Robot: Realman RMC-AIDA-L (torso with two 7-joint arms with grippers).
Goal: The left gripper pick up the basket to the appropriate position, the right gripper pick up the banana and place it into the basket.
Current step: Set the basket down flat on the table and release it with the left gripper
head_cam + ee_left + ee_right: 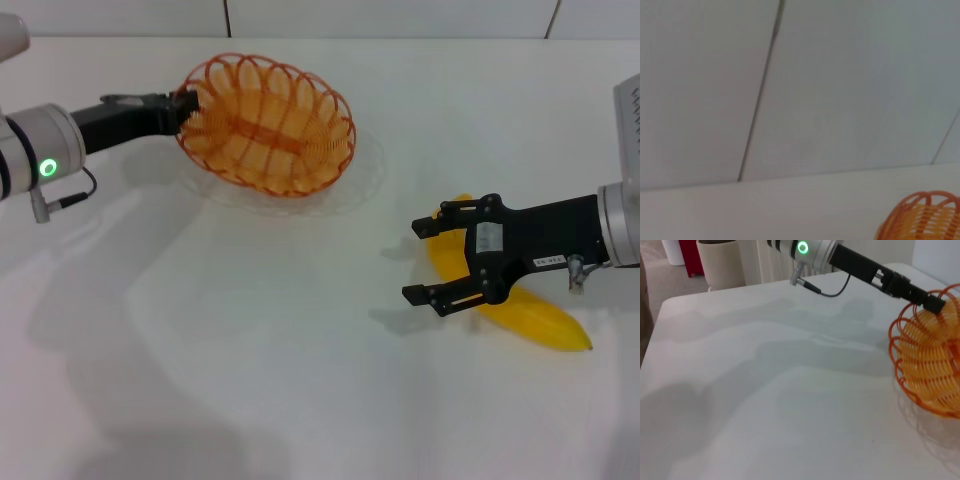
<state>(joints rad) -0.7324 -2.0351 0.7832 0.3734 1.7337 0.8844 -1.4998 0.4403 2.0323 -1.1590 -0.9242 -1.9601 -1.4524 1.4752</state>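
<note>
Where the white table [250,380] ends, pale wall panels [840,85] rise.

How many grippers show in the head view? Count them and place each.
2. The left gripper is shut on the rim of the tilted basket at far left. The right gripper is open above the banana on the table's right side.

site: indoor room, lab-like | white table [300,400] | panelled white wall [840,90] | radiator [767,262], bins [720,260] upper left
</note>
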